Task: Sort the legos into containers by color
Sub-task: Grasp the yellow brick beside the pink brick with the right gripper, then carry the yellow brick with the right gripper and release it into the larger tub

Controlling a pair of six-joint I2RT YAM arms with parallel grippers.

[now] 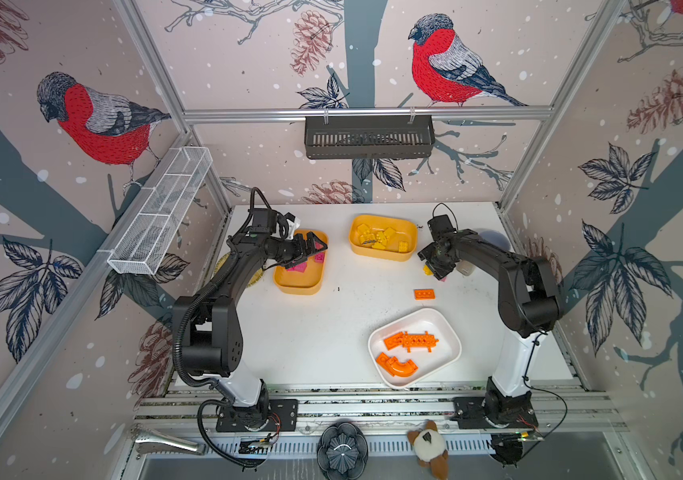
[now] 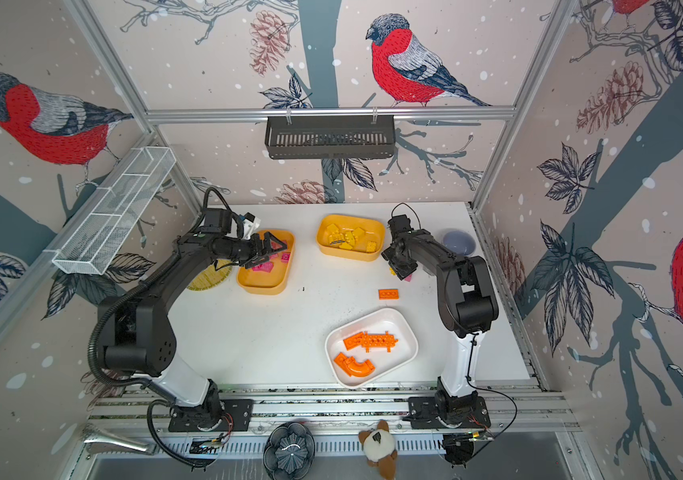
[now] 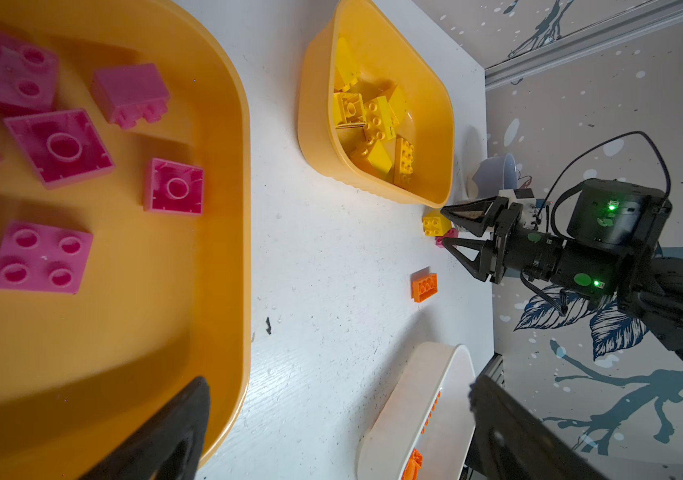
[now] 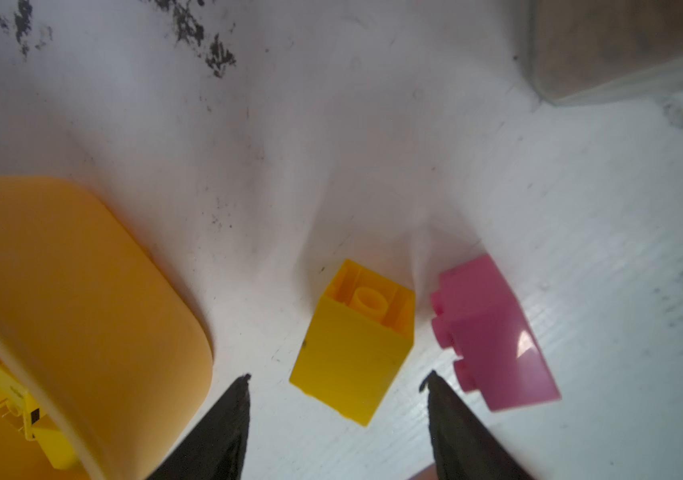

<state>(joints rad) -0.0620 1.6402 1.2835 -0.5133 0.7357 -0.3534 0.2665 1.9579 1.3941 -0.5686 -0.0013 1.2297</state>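
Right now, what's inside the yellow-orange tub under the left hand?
Only pink bricks show in the tub, loose, some studs-up, some flipped. In both top views the open left hand covers part of it, and the left wrist view crops it, so no full count.

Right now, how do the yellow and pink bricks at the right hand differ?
The yellow brick shows its hollow underside; the pink brick shows side-facing studs. The yellow brick lines up between the right hand's open fingers; the pink brick lies outside them. Both lie tipped, loose on the table.
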